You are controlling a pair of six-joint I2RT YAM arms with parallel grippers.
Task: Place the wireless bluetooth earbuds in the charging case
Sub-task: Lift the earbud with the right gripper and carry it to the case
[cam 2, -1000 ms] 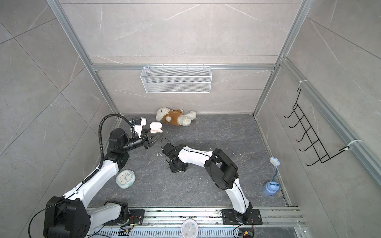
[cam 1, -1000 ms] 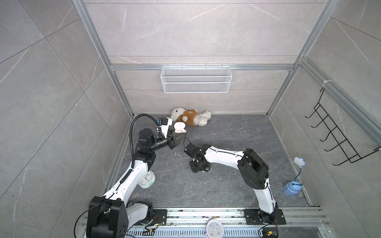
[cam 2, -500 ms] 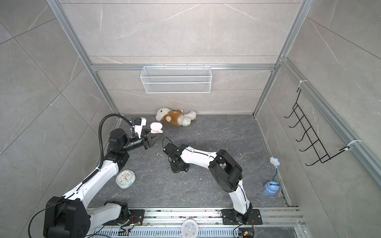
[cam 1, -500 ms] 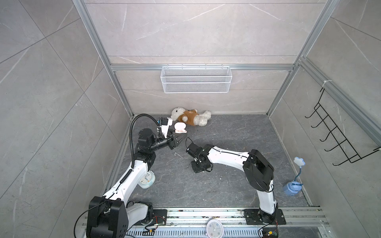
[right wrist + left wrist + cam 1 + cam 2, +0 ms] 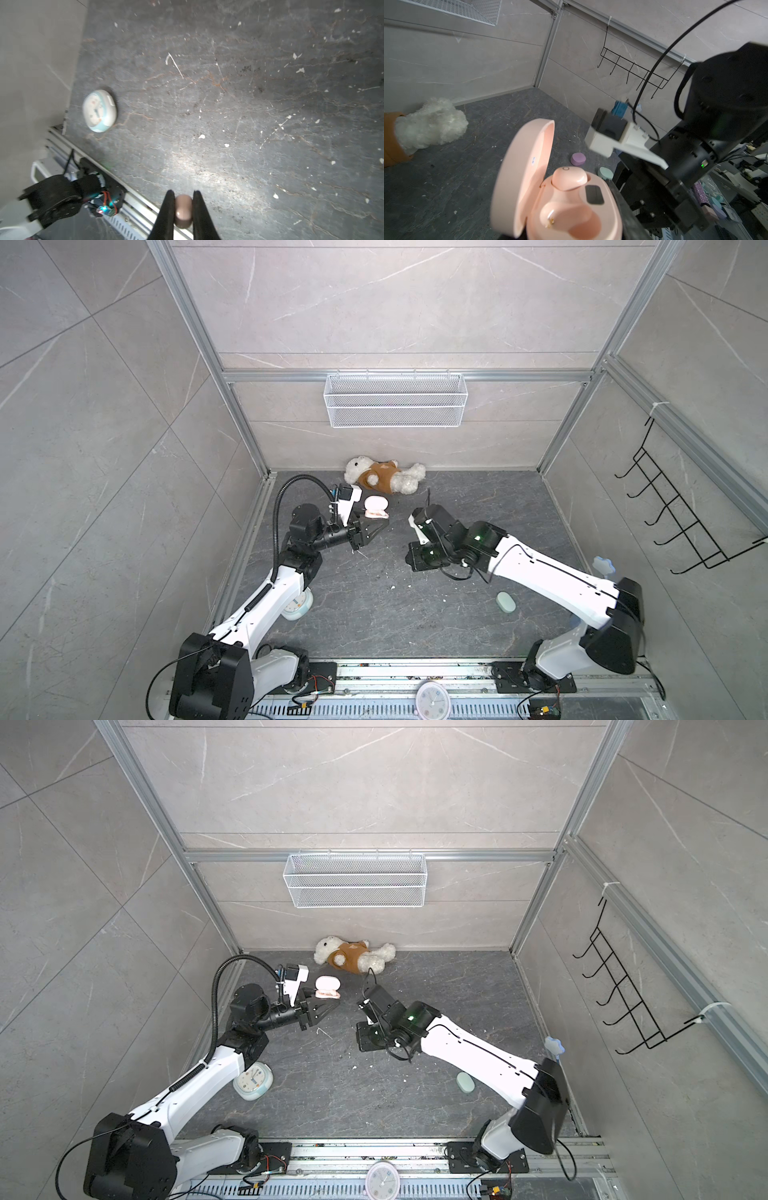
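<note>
The peach charging case [image 5: 571, 207] is held off the floor with its lid open, and my left gripper [image 5: 376, 526] is shut on its base. One peach earbud [image 5: 569, 178] sits in a socket of the case; the socket beside it is empty. The case [image 5: 328, 988] also shows in both top views, left of centre. A second peach earbud [image 5: 183, 209] is pinched between the black fingers of my right gripper [image 5: 182, 195], above the dark floor. In both top views the right wrist hides those fingers. It hangs right of the case and apart from it.
A closed mint case [image 5: 506, 602] lies on the floor under the right arm, and a lilac case [image 5: 578, 159] lies nearby. A small clock [image 5: 252, 1081] sits by the left arm. A teddy bear [image 5: 384, 479] lies at the back wall under a wire basket [image 5: 395, 400].
The right arm has drawn back to the right and lifted a little with the earbud in its jaws. The left arm and the open case have moved a little to the right and toward the front.
</note>
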